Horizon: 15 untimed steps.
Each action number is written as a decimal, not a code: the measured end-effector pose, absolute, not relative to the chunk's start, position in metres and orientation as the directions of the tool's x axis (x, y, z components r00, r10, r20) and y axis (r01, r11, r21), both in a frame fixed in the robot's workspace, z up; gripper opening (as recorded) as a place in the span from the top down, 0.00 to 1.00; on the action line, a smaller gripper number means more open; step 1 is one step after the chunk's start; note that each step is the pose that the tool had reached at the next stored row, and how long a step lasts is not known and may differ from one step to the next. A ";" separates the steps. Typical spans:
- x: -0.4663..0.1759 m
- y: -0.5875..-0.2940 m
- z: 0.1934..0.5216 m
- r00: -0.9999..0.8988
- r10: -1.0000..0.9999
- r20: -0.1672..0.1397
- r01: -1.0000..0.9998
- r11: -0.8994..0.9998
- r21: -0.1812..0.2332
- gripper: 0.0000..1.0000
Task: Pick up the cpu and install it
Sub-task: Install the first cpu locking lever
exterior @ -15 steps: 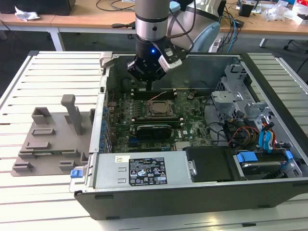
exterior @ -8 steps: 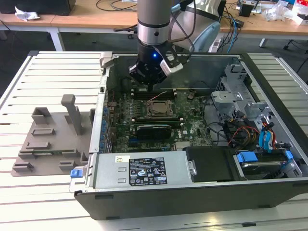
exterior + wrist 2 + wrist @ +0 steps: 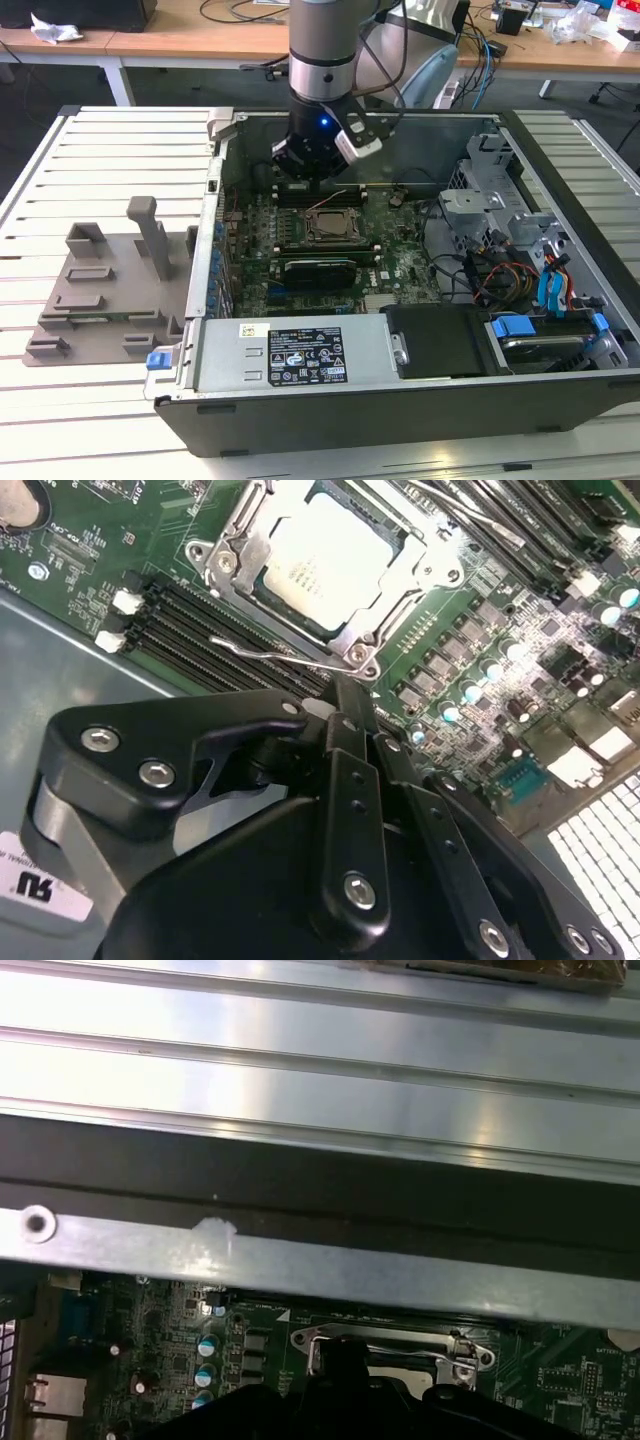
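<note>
One cpu (image 3: 318,562) already sits in the socket (image 3: 325,575) on the motherboard (image 3: 520,670), its silvery top showing. Your gripper (image 3: 318,150) hangs just beside it; the fingers are drawn together. Judge seating and frame latching before anything else.

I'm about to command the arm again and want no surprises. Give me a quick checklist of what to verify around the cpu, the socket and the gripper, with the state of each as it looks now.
1. cpu lying inside the socket frame: ok, its silvery top sits within the metal frame in the second wrist view.
2. cpu seated flat: cannot tell.
3. Gripper free of the cpu: ok, it is apart from the chip and carries nothing visible.
4. Gripper fingers drawn together: ok in the second wrist view.
5. Retention lever: not latched; the wire bar sticks up and out, away from the frame.
6. Arm over the motherboard, inside the open computer case: ok in the exterior view.
</note>
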<state>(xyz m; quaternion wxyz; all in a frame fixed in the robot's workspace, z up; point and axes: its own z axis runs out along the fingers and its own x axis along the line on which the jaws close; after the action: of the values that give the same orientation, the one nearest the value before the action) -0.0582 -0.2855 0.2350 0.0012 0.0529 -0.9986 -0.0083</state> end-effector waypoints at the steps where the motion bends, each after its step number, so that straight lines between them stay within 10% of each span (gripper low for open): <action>1: -0.058 -0.285 0.234 -0.994 -0.106 0.002 -0.106 0.994 0.017 0.89; 15: -0.041 -0.278 0.218 -0.994 -0.106 0.007 -0.106 0.994 0.017 0.89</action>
<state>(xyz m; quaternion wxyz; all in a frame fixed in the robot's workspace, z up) -0.0408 -0.2776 0.2185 0.0038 0.0529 -0.9986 -0.0082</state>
